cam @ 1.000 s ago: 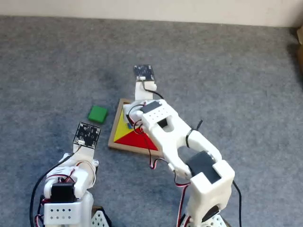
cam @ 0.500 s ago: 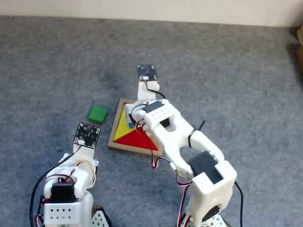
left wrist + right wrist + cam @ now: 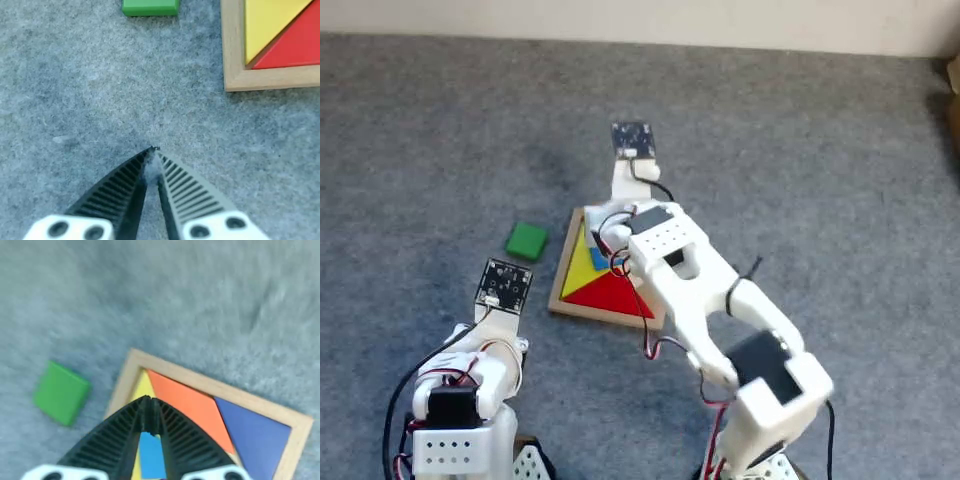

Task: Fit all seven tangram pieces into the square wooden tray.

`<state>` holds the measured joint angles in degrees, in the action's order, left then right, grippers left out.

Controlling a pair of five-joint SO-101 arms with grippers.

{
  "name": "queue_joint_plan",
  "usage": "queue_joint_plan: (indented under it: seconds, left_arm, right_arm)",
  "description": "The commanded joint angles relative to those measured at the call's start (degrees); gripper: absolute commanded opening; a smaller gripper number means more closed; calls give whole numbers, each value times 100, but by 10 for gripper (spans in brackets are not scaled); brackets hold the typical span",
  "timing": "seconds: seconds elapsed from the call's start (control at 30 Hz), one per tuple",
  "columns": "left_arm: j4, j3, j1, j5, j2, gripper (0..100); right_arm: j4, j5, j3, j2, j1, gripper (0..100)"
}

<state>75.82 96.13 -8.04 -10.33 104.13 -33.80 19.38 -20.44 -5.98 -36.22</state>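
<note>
the square wooden tray [image 3: 560,282] lies on the grey surface [image 3: 800,150] and already carries a yellow triangle [image 3: 578,268], a red triangle [image 3: 610,293] and an orange piece [image 3: 190,405]. the right end effector [image 3: 148,404] hangs over it, jaws closed on nothing, tips above a small light-blue piece [image 3: 150,456]. it is probably there to nudge that piece flush rather than lift it, though contact cannot be told. the green square [image 3: 527,240] sits outside near the rim, not yet fitted. the left end effector [image 3: 152,152], closed and empty, hangs low near the tray's corner, out of the right arm's way.

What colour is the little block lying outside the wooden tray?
The block is green, clearest in the right wrist view.
</note>
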Motion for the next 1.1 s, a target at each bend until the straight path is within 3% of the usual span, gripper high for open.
queue_joint_plan:
  seconds: [0.0, 0.23, 0.6, 1.07]
  left_arm:
    - [18, 101, -66, 18, 40, 5]
    - [18, 101, -66, 18, 40, 5]
    - [18, 101, -66, 18, 40, 5]
    - [18, 101, -66, 18, 40, 5]
  right_arm:
    - [-31, -44, -338, 796, -207, 4]
    - [-4, -79, -1086, 901, -532, 4]
    - [-22, -105, -1103, 233, -119, 4]
    - [-40, -1143, -1138, 233, 523, 4]
